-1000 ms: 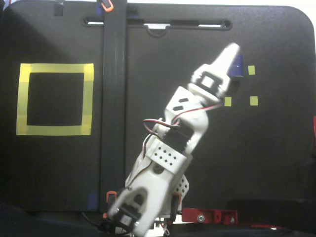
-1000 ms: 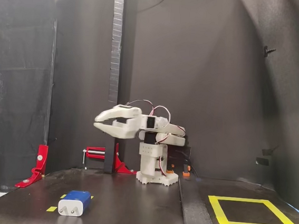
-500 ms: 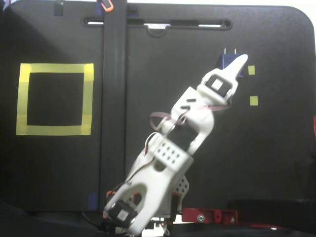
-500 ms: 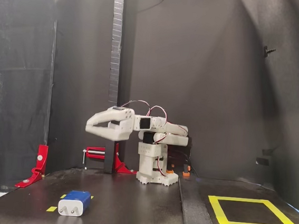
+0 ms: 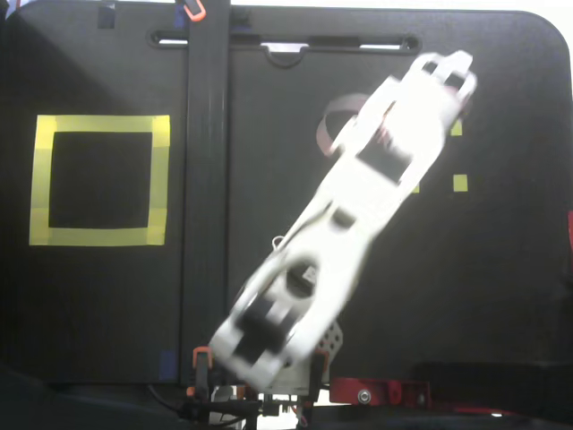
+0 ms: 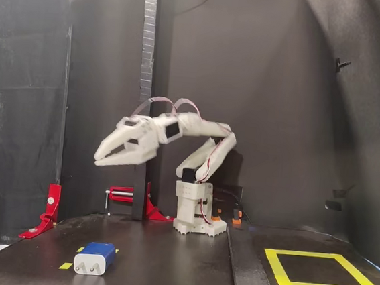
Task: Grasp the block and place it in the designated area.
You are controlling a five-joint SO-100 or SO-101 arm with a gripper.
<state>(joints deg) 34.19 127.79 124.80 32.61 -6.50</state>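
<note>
Reaching out over the block, nothing grasped yet.

I have the arm (image 6: pixel 198 126) stretched forward and angled down, its jaws (image 6: pixel 103 157) parted and empty, high above the worktop (image 6: pixel 165 261). The block (image 6: pixel 94 258) lies flat by the small yellow tape marks, well below the jaws; from above the arm's blurred wrist hides it, I think. The designated area (image 5: pixel 98 179) sits well apart on the far side of the dark rail (image 5: pixel 206 179), so a carry across comes later.
</note>
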